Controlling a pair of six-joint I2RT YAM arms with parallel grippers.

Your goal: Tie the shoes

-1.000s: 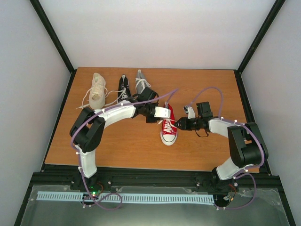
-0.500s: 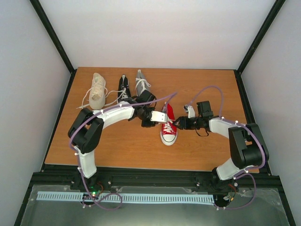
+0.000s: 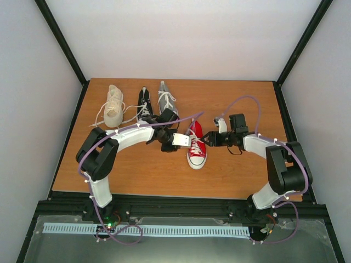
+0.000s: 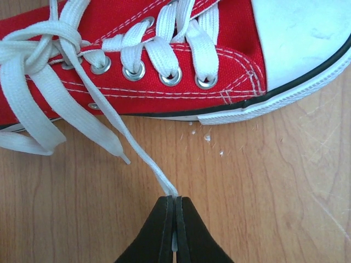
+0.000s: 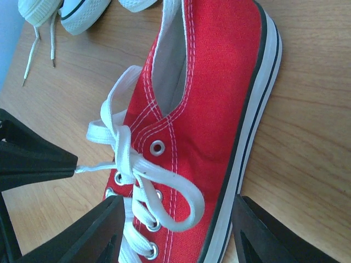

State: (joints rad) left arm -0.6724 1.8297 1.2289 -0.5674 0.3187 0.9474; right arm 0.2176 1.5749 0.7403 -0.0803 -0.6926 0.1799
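wooden table. red shoe near its middle, toe toward the arms. cream shoe, black shoe and grey shoe side by side, far left. right gripper spread wide, by the red shoe's laces, gripping nothing. left gripper beside that shoe, pinched tight on one white lace, pulled taut.

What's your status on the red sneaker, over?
Left gripper shut on white lace, taut. Right gripper open, by red sneaker's laces. Nothing blocking.
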